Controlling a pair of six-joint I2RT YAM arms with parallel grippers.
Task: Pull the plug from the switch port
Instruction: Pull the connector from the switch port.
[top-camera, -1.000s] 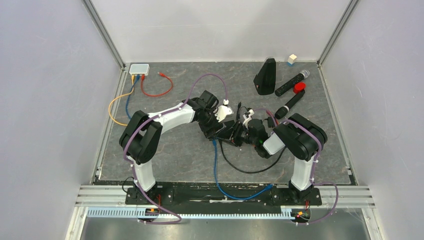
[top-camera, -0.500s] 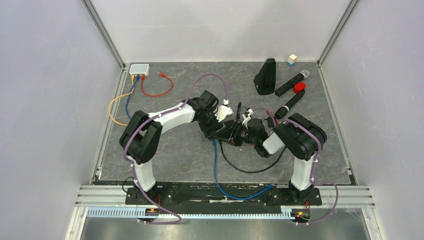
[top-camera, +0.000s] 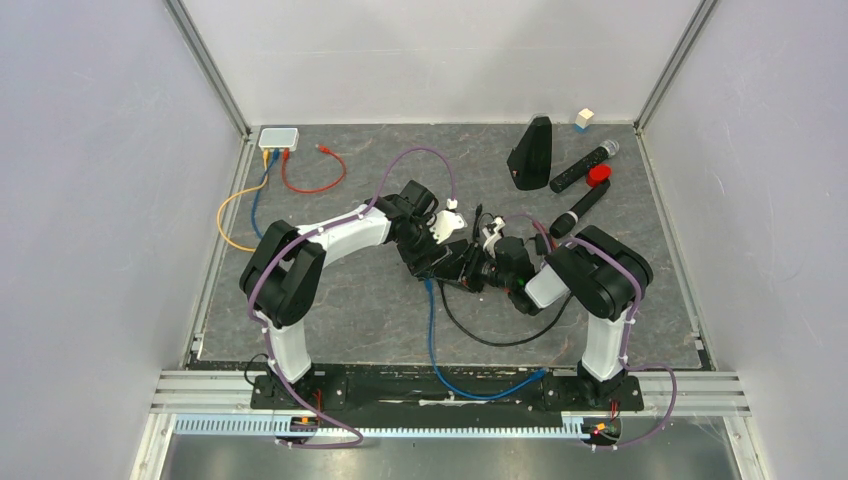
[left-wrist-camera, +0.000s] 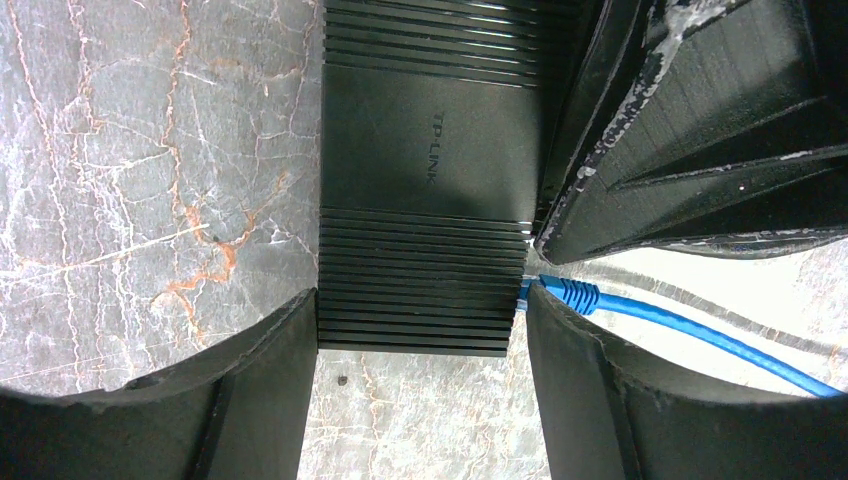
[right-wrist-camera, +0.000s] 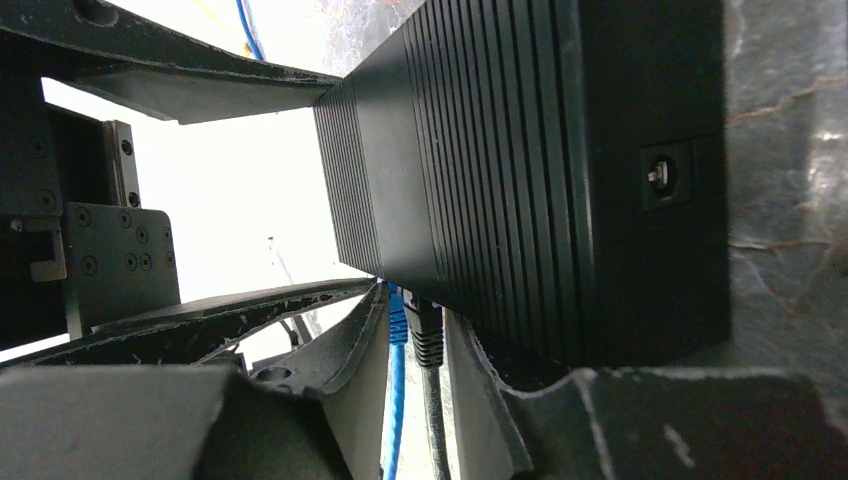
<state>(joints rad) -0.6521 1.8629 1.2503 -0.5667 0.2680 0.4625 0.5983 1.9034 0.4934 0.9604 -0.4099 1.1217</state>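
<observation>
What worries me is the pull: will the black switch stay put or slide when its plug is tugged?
Probably slides if unheld: the switch looks like a small, light plastic box on a smooth stone-patterned table. The left gripper straddling its sides should brace it. Its ribbed casing likely gives some bite.

the switch (left-wrist-camera: 430, 180) lies central on the tabletop (top-camera: 350, 310), the plug (left-wrist-camera: 565, 293) in its side, its cable (top-camera: 432, 340) trailing to the near edge. a box (top-camera: 278, 137) sits at the far left corner; microphones (top-camera: 583, 165) and a cube (top-camera: 584, 119) by the far right corner.
</observation>
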